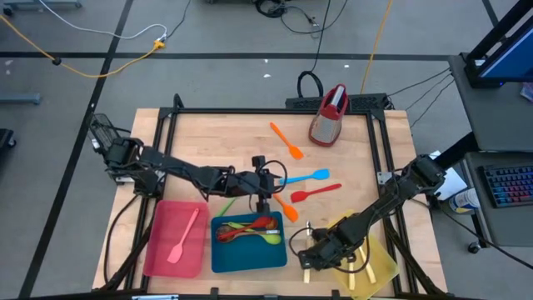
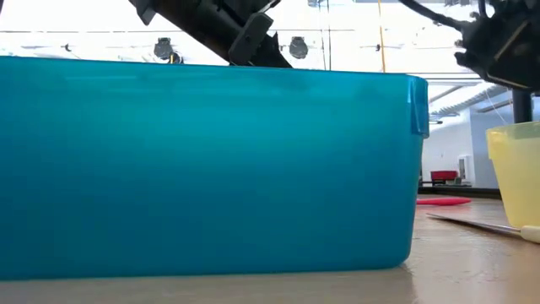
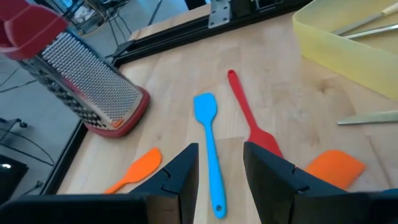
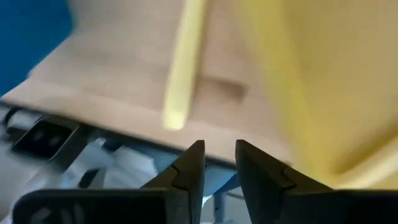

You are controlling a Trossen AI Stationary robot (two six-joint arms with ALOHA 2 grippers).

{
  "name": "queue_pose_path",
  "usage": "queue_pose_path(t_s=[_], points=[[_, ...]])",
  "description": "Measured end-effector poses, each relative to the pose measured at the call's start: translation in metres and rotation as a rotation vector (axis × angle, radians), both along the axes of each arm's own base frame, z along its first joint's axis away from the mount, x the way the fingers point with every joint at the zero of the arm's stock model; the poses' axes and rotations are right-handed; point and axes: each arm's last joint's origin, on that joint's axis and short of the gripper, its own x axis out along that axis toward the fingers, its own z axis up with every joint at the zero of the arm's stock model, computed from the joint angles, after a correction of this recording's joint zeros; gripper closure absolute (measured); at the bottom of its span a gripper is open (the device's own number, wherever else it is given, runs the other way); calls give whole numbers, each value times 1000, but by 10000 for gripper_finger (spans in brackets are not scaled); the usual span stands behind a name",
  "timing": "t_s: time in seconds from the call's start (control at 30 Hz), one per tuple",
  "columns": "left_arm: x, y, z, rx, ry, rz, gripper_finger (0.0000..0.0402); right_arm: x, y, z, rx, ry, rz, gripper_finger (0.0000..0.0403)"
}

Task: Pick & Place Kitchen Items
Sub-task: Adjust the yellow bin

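Nearest the front edge of the worktop [image 1: 208,133] stood three trays in a row. The red tray [image 1: 158,250] held a pink spatula [image 1: 183,237] lying slantwise. The blue tray [image 1: 247,258] in the middle held a small heap of utensils [image 1: 250,231], red, green and brown ones, too tangled to tell apart. The yellow tray [image 1: 379,265] stood at the right, with two cream knives [image 1: 350,271] in it and another cream knife [image 4: 182,68] on the wood just beside its wall, between the yellow and blue trays.

The right gripper [image 1: 310,250] hung low over that gap at the front edge, its jaws a narrow way apart with nothing between them, the loose knife just ahead of them.

Farther in, the left gripper [image 1: 265,200] reached across from the left side and hovered just behind the blue tray, jaws apart and empty. Ahead of it on the bare wood lay a blue spatula [image 3: 209,149], with a red spatula [image 3: 252,121] just beside it and an orange spatula [image 3: 334,168] close by the gripper. Beyond those lay another orange spatula [image 1: 286,140], alone on the wood.

Farthest back stood the red-topped metal grater [image 1: 329,117], tilted, near the rear edge.
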Motion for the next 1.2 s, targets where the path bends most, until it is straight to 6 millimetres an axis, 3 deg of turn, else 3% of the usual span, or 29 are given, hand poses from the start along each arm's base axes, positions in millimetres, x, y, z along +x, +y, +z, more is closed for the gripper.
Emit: queue_pose_path(t_s=[0.37, 0.93, 1.2], points=[[1, 13, 0, -29, -9, 50, 270, -5, -21, -5, -107, 98, 83, 321], [1, 13, 0, -45, -13, 57, 270, -1, -68, -5, -255, 148, 200, 321], [1, 13, -1, -65, -7, 65, 270, 2, -65, 9, -219, 73, 201, 321]])
